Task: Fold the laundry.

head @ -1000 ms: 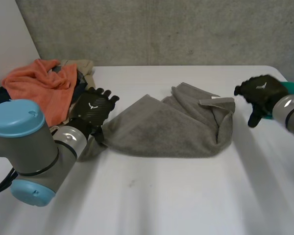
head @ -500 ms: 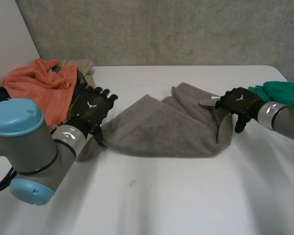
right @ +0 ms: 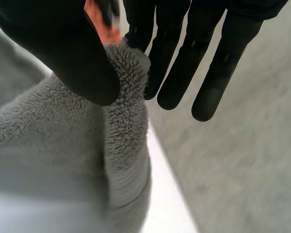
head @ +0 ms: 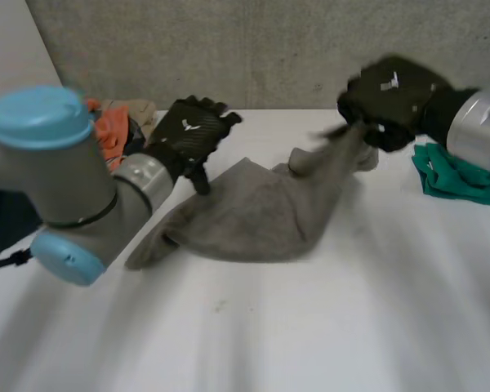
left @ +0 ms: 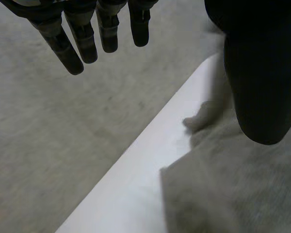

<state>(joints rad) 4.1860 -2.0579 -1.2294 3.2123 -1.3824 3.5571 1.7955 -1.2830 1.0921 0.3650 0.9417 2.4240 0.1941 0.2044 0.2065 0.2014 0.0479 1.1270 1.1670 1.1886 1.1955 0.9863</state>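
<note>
Here, a grey towel is seen lying rumpled on the white table, with its far right corner held up off the surface. That corner is pinched by the right hand. In the right wrist view the thick edge of the towel is pressed between the thumb and the nearest of the straight fingers, while the remaining fingers are stretched out clear of the cloth. From that grip the towel is drawn into a sloping ridge that runs down to the part lying flat on the table.

The left hand is held above the left portion of the towel, near its far edge. In the left wrist view its fingers are seen straight and slightly spread, with the thumb pointing down toward the towel. Nothing is gripped by this hand, and whether the thumb tip touches the cloth cannot be told.

An orange cloth is seen in a heap of laundry at the far left corner of the table, behind the left arm. A green cloth is laid on the table at the right, apart from the towel and below the right forearm.
</note>
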